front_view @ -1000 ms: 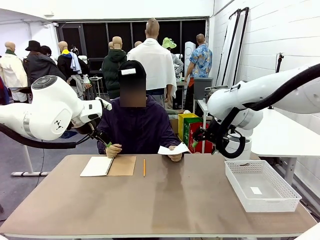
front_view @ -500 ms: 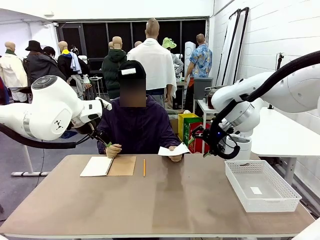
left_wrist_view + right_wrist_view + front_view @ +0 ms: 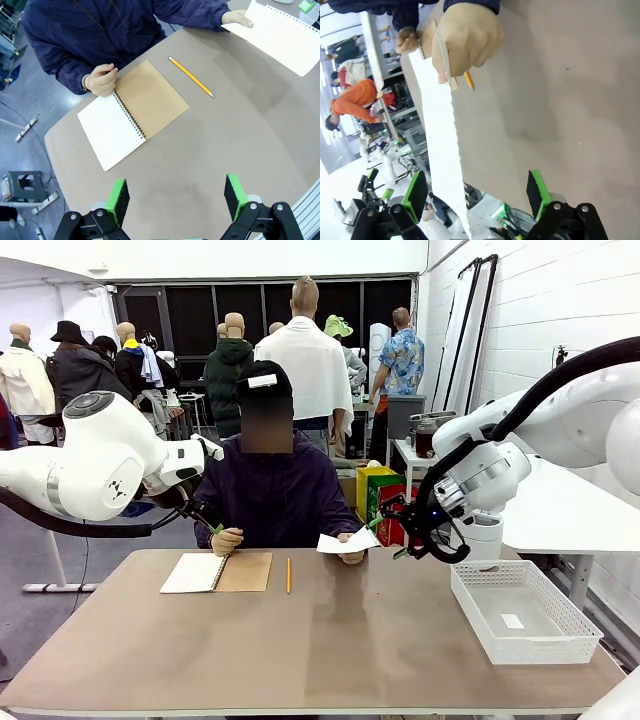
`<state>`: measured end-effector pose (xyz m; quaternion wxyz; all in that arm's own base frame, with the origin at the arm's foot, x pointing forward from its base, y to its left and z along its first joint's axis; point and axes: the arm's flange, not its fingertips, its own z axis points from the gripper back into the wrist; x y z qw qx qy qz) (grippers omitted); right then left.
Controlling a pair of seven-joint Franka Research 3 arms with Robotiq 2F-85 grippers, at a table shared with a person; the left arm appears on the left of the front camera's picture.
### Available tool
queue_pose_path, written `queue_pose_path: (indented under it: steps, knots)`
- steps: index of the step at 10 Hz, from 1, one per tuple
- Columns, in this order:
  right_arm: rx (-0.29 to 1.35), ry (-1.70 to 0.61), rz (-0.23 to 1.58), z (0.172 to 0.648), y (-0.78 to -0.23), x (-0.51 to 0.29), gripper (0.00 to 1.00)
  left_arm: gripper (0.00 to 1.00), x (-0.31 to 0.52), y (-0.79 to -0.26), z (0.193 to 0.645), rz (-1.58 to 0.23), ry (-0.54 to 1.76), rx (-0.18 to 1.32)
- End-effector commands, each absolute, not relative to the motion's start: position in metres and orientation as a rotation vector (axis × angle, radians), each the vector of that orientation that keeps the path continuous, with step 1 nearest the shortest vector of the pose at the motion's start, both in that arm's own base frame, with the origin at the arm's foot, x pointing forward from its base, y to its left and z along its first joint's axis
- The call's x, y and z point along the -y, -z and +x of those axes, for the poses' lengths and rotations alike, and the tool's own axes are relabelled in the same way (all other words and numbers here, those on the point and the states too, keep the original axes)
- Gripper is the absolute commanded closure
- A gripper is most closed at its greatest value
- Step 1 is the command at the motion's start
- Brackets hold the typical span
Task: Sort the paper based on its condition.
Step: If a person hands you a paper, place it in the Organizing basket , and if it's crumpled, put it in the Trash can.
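- paper (image 3: pixel 348 540): one white sheet, held up off the table (image 3: pixel 350 640) by person's hand (image 3: pixel 351 554) at far edge, right of centre. One long edge ragged w/ spiral-hole tears.
- R gripper (image 3: pixel 388 538): jaws spread wide, nothing clamped. It was level w/ the paper, pointing at its free end, just beside it.
- R wrist view: paper ran edge-on from the hand down betw. the green pads (image 3: pixel 416 192), nearer one pad. Touching or not: couldn't tell.
- L gripper (image 3: pixel 176 197): jaws also spread wide, empty. It hung above the table's L part, well apart from the paper.
- notebook (image 3: pixel 132 112): lay open flat at far L of table, kraft cover beside a blank white page. Person's other hand (image 3: pixel 101 80), in a fist, rested at its far edge by the spiral.
- pencil (image 3: pixel 191 76): yellow, flat on table betw. notebook & paper, apart from both.
- basket (image 3: pixel 500 645): white mesh, on R side of table, near R arm. A small white bit lay on its floor.
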<state>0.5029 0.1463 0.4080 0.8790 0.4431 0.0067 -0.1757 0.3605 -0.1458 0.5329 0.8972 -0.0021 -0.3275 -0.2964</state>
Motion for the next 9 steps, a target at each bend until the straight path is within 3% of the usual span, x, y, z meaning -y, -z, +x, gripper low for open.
queue_pose_path:
  steps: [1, 4, 5, 6, 9]
  knots:
    - [-0.04, 0.361, 0.995, 0.516, -0.398, -0.152, 0.0, 0.0, 0.145, -0.534, 0.363, -0.006, 0.612, 0.676]
    - [-0.052, 0.359, 1.034, 0.523, -0.389, -0.159, 0.0, 0.0, 0.145, -0.534, 0.363, -0.006, 0.612, 0.676]
    - [-0.062, 0.363, 1.035, 0.525, -0.388, -0.16, 0.2, 0.0, 0.145, -0.534, 0.363, -0.006, 0.612, 0.676]
    - [-0.066, 0.368, 1.042, 0.526, -0.387, -0.161, 0.28, 0.0, 0.145, -0.534, 0.363, -0.006, 0.612, 0.676]
    - [-0.079, 0.388, 1.033, 0.529, -0.387, -0.161, 0.84, 0.0, 0.145, -0.534, 0.363, -0.006, 0.612, 0.676]
